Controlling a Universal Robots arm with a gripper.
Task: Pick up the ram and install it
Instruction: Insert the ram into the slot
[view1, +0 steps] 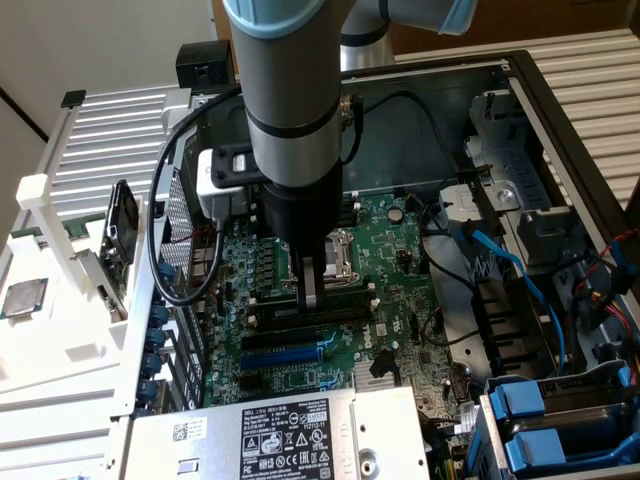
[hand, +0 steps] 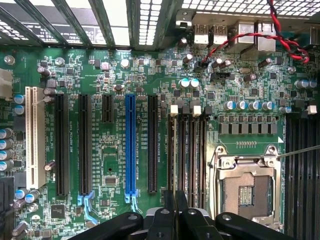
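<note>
The ram (view1: 120, 235), a long narrow dark board, is in my gripper, at the memory slots inside the computer case. My gripper (view1: 313, 298) holds it low over the green motherboard (view1: 400, 260), just above the black memory slots (view1: 345, 312). In the wrist view the gripper (hand: 175, 194) has its two fingers pressed close together, with the thin ram between them. They sit over the middle of the black memory slots (hand: 187, 150), whose white end clips are visible.
The open processor socket (hand: 247, 187) lies beside the memory slots. A square silver processor chip (view1: 22, 298) rests on the white rack. Blue cables (view1: 500, 270) and drive bays fill the case's right side. A power supply (view1: 290, 435) sits at the front.
</note>
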